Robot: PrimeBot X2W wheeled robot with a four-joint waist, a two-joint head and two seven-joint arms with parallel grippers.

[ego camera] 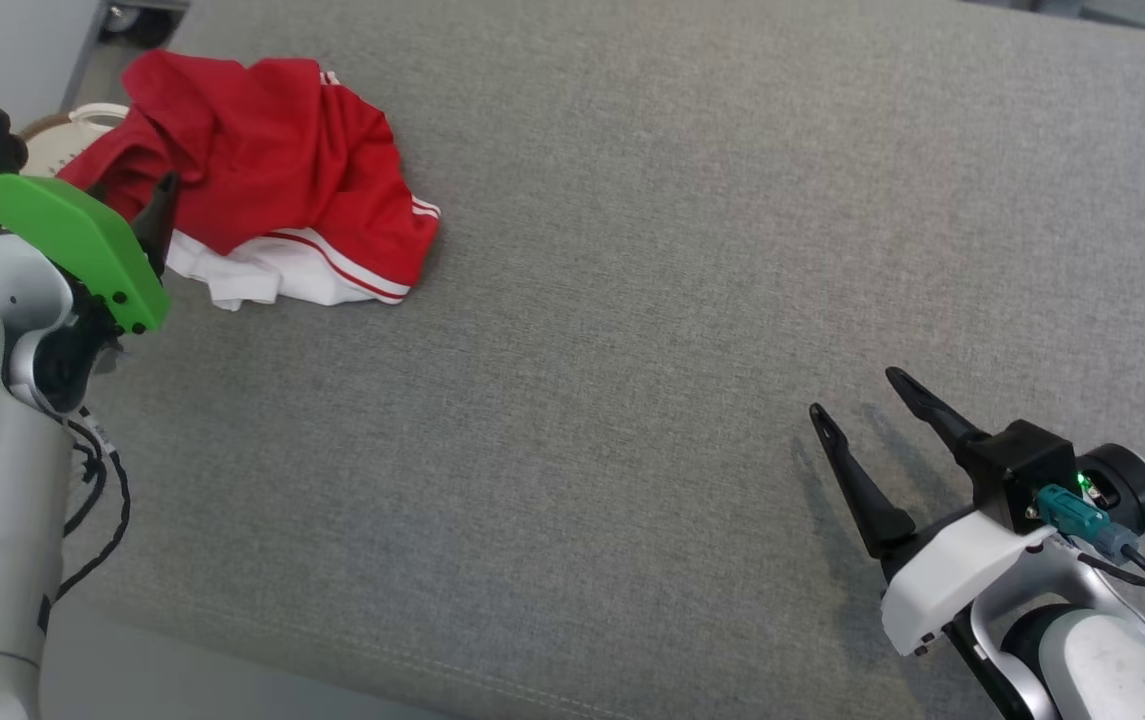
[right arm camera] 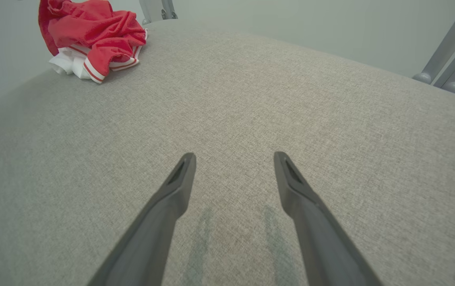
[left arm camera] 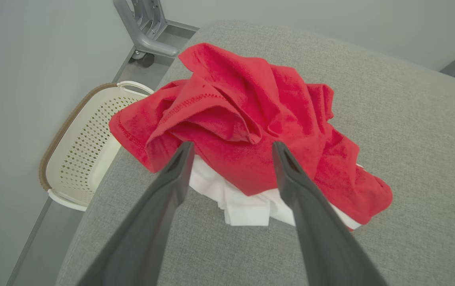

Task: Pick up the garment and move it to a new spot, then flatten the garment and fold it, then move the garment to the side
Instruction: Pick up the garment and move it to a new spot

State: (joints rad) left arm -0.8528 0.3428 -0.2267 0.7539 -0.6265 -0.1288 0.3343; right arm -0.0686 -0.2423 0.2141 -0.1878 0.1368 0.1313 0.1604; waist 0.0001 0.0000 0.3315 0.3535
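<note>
A crumpled red garment (ego camera: pixel 272 160) with white panels and white stripes lies in a heap at the far left corner of the grey padded surface (ego camera: pixel 652 300). My left gripper (left arm camera: pixel 232 146) is open just short of the heap's near edge, its two dark fingers framing the red cloth (left arm camera: pixel 251 127) with nothing between them. In the head view one of its fingers (ego camera: pixel 160 212) rises from under a green cover. My right gripper (ego camera: pixel 857 395) stands open low over the bare surface at the lower right, far from the garment (right arm camera: pixel 96 31).
A cream perforated basket (left arm camera: pixel 88 139) with a brown rim sits on the floor beside the left corner, partly under the garment's overhang. A grey metal leg with a caster (left arm camera: pixel 148 35) stands behind it. More metal legs (right arm camera: pixel 446 59) stand off the far right edge.
</note>
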